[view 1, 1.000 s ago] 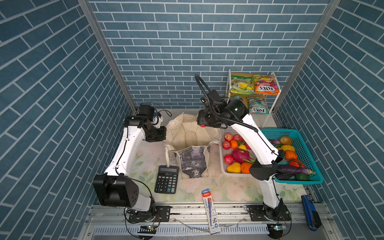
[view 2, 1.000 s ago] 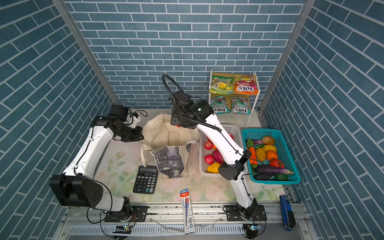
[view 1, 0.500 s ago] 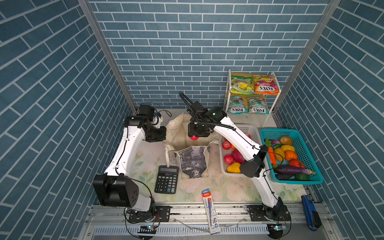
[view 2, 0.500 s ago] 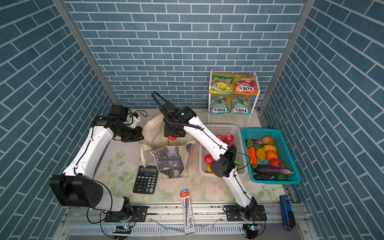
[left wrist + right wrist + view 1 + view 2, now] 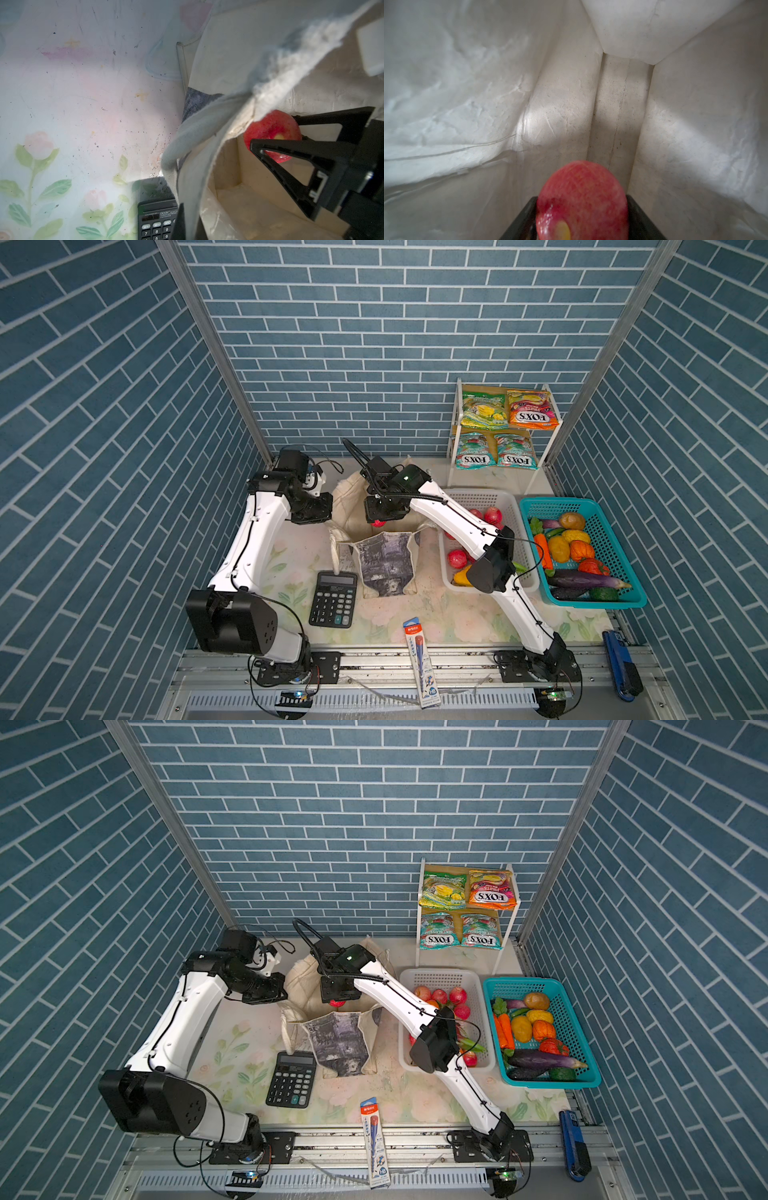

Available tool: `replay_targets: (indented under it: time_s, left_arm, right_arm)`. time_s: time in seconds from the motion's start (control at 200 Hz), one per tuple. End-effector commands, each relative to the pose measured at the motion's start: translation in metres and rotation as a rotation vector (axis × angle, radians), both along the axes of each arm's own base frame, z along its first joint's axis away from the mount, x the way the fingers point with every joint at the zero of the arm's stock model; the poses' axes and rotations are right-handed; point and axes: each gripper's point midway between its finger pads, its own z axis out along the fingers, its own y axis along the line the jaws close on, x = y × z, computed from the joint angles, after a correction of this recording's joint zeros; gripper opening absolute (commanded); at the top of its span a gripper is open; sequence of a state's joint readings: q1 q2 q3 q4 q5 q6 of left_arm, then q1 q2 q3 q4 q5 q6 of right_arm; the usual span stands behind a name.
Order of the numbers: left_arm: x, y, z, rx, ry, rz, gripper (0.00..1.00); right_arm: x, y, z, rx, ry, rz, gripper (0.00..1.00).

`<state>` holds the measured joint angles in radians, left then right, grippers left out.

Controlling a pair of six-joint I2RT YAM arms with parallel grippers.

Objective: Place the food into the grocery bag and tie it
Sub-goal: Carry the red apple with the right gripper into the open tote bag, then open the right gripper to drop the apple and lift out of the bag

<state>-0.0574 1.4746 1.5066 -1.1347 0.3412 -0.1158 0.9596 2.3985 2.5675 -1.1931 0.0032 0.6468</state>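
Observation:
The cream grocery bag (image 5: 384,568) (image 5: 338,1044) stands in the middle of the mat with its mouth held wide. My left gripper (image 5: 328,514) (image 5: 189,220) is shut on the bag's rim at its left side. My right gripper (image 5: 379,522) (image 5: 581,207) is shut on a red apple (image 5: 378,524) (image 5: 272,128) (image 5: 581,199) and hangs inside the mouth, above the plain lining (image 5: 618,104). The bag's bottom shows nothing lying on it. More food lies in the white basket (image 5: 515,510) and the teal basket (image 5: 623,601). FOX'S packets (image 5: 505,427) stand on the shelf.
A black calculator (image 5: 333,605) lies just left of the bag's front. A blue pencil pack (image 5: 419,659) rests at the front edge. A blue tool (image 5: 621,664) lies on the rail at the front right. Brick walls close in on three sides.
My right arm has swung left from above the right back part of the bag's mouth, carrying the apple, and lowered it into the bag. The left arm has kept still on the rim.

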Motion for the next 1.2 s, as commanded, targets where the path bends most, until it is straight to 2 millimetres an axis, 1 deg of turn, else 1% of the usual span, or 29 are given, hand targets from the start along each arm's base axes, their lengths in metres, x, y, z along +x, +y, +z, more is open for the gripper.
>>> replay_targets:
  time_s: [0.0, 0.16, 0.465, 0.6, 0.685, 0.75, 0.795, 0.835, 0.86, 0.92, 0.955, 1.02, 1.075, 1.145, 1.195]
  left_arm:
    - [-0.002, 0.0, -0.001, 0.003, 0.01, -0.009, 0.0]
    - [0.0, -0.001, -0.001, 0.0, 0.008, -0.011, 0.0]
    - [0.002, -0.001, -0.002, 0.0, 0.01, -0.013, 0.0]
    - [0.001, -0.001, 0.0, -0.001, 0.006, -0.013, 0.0]
    - [0.001, -0.001, 0.002, -0.004, 0.0, -0.014, 0.0]
    - [0.0, -0.002, 0.003, -0.006, -0.003, -0.015, 0.0]
    - [0.0, -0.002, 0.004, -0.009, -0.005, -0.016, 0.0]
    - [0.0, -0.003, 0.004, -0.012, -0.006, -0.017, 0.0]
    - [0.0, -0.003, 0.005, -0.015, -0.009, -0.019, 0.0]
    - [0.001, -0.004, 0.006, -0.023, -0.013, -0.02, 0.0]
    - [0.001, -0.005, 0.007, -0.026, -0.016, -0.022, 0.0]
    - [0.001, -0.006, 0.01, -0.031, -0.023, -0.024, 0.0]
    - [0.0, -0.007, 0.013, -0.032, -0.032, -0.027, 0.0]
    - [-0.001, -0.009, 0.015, -0.035, -0.038, -0.03, 0.0]
    - [-0.002, -0.009, 0.015, -0.037, -0.042, -0.031, 0.0]
  right_arm:
    - [0.0, 0.002, -0.02, -0.039, -0.001, 0.03, 0.4]
    - [0.0, 0.0, -0.042, -0.078, 0.019, 0.033, 0.41]
    - [0.0, -0.004, -0.085, -0.152, 0.05, 0.041, 0.48]
    - [0.0, -0.008, -0.093, -0.179, 0.053, 0.038, 0.53]
    - [0.001, -0.011, -0.089, -0.188, 0.042, 0.032, 0.58]
    - [0.004, -0.013, -0.076, -0.184, 0.012, 0.033, 0.65]
    - [0.006, -0.015, -0.064, -0.179, -0.016, 0.034, 0.77]
    - [0.008, -0.016, -0.053, -0.176, -0.045, 0.038, 0.89]
    - [0.011, -0.018, -0.045, -0.176, -0.066, 0.039, 0.93]
    - [0.015, -0.022, -0.025, -0.17, -0.114, 0.042, 0.95]
    - [0.016, -0.023, -0.014, -0.165, -0.138, 0.045, 0.98]
    - [0.018, -0.025, 0.015, -0.14, -0.191, 0.042, 0.99]
    - [0.019, -0.027, 0.047, -0.106, -0.249, 0.039, 0.98]
    - [0.017, -0.029, 0.094, -0.036, -0.332, 0.022, 0.98]
    - [0.014, -0.033, 0.132, 0.03, -0.391, 0.001, 0.97]
